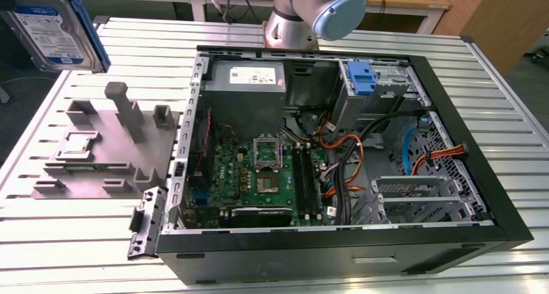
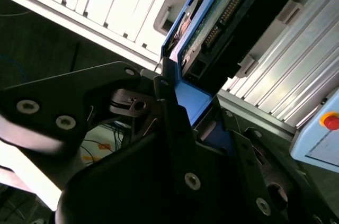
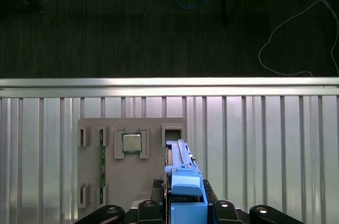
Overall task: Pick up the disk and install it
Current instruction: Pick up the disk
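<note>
My pincer (image 3: 185,200) pinches disk (image 3: 181,168) by its carrier, long axis straight outward; computer case (image 1: 493,178) well off, exterior view's right.

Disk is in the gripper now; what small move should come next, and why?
Probably carry the disk toward the exterior view's right, over the open computer case: the gripper holds it above the grey fixture, outside the case.
</note>
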Tool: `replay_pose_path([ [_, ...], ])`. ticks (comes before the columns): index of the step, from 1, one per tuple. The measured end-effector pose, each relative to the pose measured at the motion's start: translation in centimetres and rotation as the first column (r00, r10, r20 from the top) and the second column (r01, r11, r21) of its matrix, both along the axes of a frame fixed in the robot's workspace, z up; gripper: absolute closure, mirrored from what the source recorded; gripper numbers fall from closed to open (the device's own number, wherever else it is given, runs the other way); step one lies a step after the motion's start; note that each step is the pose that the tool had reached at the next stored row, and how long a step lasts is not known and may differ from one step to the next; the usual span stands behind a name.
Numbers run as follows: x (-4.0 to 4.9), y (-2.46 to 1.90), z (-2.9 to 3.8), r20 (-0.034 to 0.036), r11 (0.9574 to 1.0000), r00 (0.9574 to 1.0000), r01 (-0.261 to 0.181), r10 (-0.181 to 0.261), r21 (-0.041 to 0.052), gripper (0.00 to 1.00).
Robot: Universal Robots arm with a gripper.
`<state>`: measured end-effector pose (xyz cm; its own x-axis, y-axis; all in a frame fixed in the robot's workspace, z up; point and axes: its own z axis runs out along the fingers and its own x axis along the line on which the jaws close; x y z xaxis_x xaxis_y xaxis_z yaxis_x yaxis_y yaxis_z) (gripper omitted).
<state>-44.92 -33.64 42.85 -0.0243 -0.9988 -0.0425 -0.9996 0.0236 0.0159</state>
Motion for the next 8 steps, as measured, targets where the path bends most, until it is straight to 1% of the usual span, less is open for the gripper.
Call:
replay_pose_path([
  [5, 0.00, 0.00, 0.99, -0.0001, 1.0000, 1.0000, 0.000, 0.000, 0.0000, 0.64],
  [8, 0.00, 0.00, 1.40, 0.0000, 1.0000, 1.0000, 0.000, 0.000, 0.0001, 0.64],
])
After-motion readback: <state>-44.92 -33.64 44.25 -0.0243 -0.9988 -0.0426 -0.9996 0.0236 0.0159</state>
